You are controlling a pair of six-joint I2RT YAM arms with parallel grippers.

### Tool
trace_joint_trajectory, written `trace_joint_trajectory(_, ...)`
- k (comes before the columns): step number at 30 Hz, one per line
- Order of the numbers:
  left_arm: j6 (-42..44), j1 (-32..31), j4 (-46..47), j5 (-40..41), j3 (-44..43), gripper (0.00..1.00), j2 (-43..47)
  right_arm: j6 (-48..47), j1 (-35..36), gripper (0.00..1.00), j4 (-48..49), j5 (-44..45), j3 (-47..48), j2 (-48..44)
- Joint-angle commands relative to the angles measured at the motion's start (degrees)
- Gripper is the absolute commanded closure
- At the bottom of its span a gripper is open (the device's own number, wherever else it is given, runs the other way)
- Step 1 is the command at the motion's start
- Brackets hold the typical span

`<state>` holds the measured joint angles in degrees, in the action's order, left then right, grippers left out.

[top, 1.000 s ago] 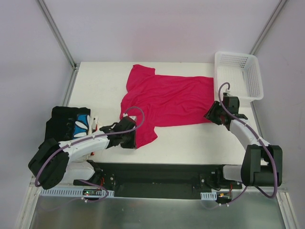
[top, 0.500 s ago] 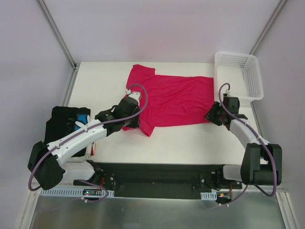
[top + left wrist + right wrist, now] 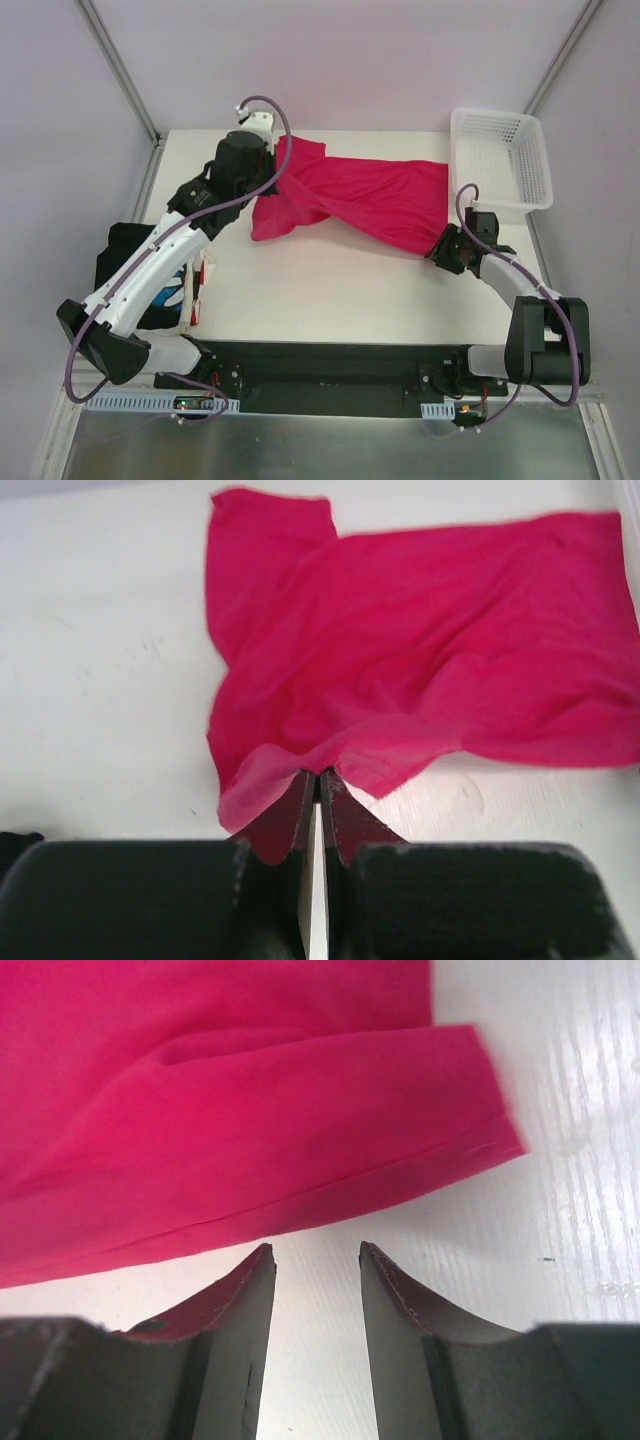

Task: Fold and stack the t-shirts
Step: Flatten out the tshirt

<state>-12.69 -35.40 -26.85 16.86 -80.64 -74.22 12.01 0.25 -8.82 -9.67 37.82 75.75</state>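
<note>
A crimson-pink t-shirt [image 3: 365, 200] lies crumpled across the far half of the white table. My left gripper [image 3: 262, 172] is over its left end, shut on a pinched edge of the cloth; in the left wrist view the tips [image 3: 318, 774] meet on that fold and the rest of the shirt [image 3: 430, 650] spreads beyond. My right gripper [image 3: 441, 251] is at the shirt's near right corner. It stands open with bare table between its fingers [image 3: 314, 1251], just short of the hem [image 3: 300, 1195]. A black t-shirt with blue-and-white print [image 3: 128, 262] lies at the table's left edge, with white and red cloth edges [image 3: 201, 290] beside it.
A white plastic lattice basket [image 3: 545, 165] stands at the far right corner, close behind my right arm. My left arm stretches diagonally over the pile at the left. The table's bare front strip [image 3: 340, 290] runs along the black base rail.
My left gripper has carried its pinched part of the pink shirt from the near left up to the far left, pulling the cloth over itself. The right gripper has shifted slightly nearer and opened a little.
</note>
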Motion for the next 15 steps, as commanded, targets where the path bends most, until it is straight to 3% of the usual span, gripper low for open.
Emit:
trace_joint_trajectory(1,6.4,3.5,-0.5,1.8,-9.3,1.0,-3.6,0.6,-0.1,0.58,-0.5,0.9,-1.6,-0.9)
trace_joint_trajectory(4,4.9,7.7,-0.8,-2.3,-11.5,1.0,-4.8,0.6,-0.2,0.58,-0.5,0.4,-2.1,-1.3)
trace_joint_trajectory(15,7.3,8.0,-1.7,-2.8,-17.4,1.0,-9.4,2.4,-0.2,0.59,2.0,-1.0,-2.1,0.7)
